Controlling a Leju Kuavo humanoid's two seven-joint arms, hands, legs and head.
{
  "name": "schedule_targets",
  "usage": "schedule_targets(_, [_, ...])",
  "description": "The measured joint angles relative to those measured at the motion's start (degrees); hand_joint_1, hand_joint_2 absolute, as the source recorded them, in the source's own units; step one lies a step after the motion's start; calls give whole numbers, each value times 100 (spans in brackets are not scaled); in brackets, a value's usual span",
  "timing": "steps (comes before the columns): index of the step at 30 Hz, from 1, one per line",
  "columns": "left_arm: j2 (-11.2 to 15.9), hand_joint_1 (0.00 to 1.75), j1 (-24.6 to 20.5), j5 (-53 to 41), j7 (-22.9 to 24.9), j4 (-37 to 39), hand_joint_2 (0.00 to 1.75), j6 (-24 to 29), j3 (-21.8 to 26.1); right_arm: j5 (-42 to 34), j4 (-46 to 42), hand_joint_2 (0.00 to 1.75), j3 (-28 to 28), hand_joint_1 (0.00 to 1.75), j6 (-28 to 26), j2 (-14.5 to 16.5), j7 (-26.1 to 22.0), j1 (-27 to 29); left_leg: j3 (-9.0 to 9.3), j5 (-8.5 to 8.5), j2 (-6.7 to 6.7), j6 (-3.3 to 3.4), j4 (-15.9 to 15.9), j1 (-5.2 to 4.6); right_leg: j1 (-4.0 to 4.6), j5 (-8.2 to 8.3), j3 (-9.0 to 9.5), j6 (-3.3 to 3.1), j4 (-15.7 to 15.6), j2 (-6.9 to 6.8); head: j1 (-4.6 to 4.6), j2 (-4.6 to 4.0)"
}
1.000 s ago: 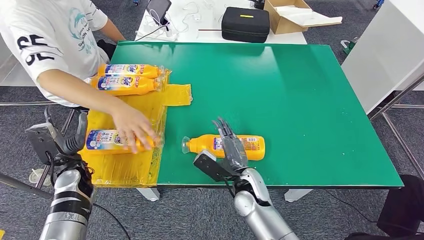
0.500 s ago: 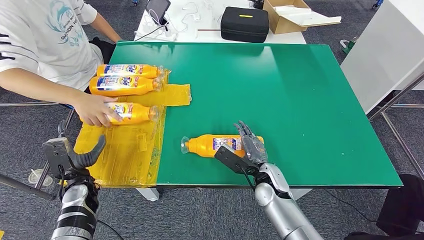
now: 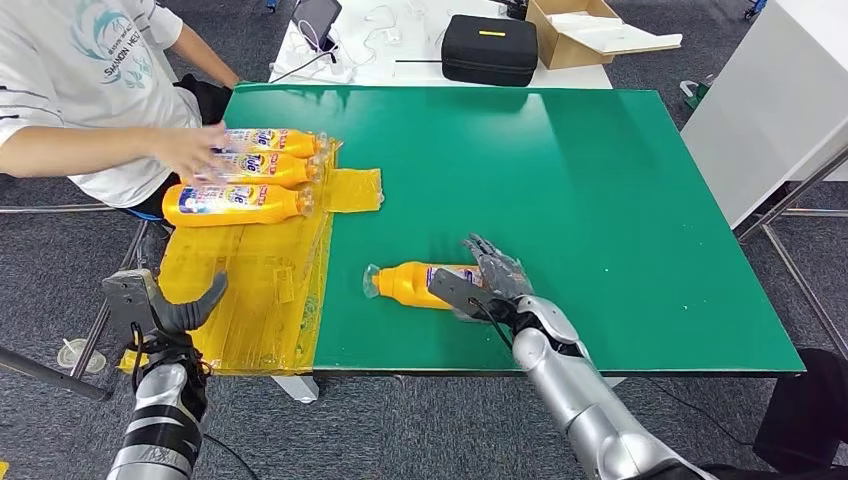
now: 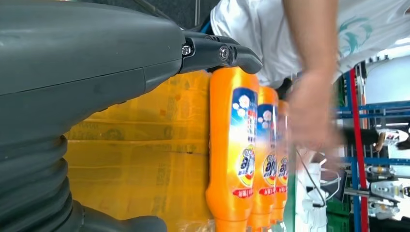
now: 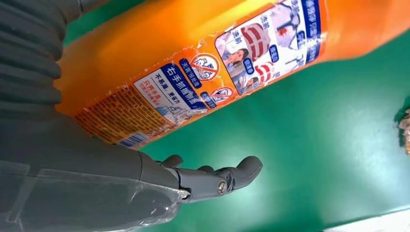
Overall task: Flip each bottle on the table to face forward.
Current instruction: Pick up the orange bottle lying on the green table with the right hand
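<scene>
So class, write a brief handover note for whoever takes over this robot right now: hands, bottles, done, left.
Right hand open beside the orange plastic detergent bottle lying on the green table, back label up in the right wrist view: flip not done.
Left hand open, holds nothing, hovering near the yellow plastic sheet.
Three orange bottles lie side by side on the sheet, front labels up; a person's hand moves above them.

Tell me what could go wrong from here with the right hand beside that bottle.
1. The right hand is still open beside the orange bottle near its base end, so the round bottle may roll or slip during the flip.
2. The right wrist view shows the back label with barcode; an incomplete turn would leave it facing wrong.
3. A person's hand is moving over the three bottles on the yellow sheet, close to the idle left hand.
</scene>
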Motion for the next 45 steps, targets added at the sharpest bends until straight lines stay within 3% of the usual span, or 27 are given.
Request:
schedule_targets(10, [-4, 0, -136, 57, 0, 336, 175, -168, -11, 44, 680, 175, 203, 0, 613, -10, -4, -594, 2, 0, 0, 0, 0, 0, 0, 0, 1, 0, 0, 1, 1, 1])
schedule_targets(20, [-6, 0, -238, 59, 0, 576, 175, -205, -11, -59, 1066, 175, 424, 0, 851, -28, -78, -885, 10, 0, 5, 0, 1, 1, 1, 1, 4, 0, 0, 2, 0, -1])
schedule_targets(21, [-6, 0, -251, 61, 0, 599, 175, -211, -11, -109, 1117, 175, 463, 4, 927, -34, -108, -924, 12, 0, 8, 0, 1, 1, 1, 2, 5, 0, 0, 3, 1, -1])
schedule_targets(22, [-6, 0, -270, 63, 0, 624, 175, -215, -11, -163, 1168, 175, 506, 35, 1006, -43, -137, -966, 14, 0, 11, 0, 0, 1, 1, 2, 7, -1, 0, 4, 0, -1])
schedule_targets(25, [-8, 0, -341, 75, 0, 714, 175, -213, -16, -304, 1333, 175, 653, 158, 1217, -70, -217, -1076, 23, -1, 16, 0, 0, 0, 1, 2, 13, -1, 0, 5, 0, 0])
schedule_targets(26, [-9, 0, -363, 79, 0, 745, 175, -208, -18, -340, 1386, 175, 706, 171, 1272, -76, -238, -1105, 27, -1, 16, 0, 0, 0, 1, 2, 17, -1, -1, 5, 1, 0])
schedule_targets(45, [-44, 0, -517, 81, 0, 1092, 175, -169, -61, -963, 1593, 175, 1301, 175, 1396, -263, -404, -1240, 55, -1, 16, 0, 0, 0, 1, 2, 48, -1, -1, 4, -1, 0])
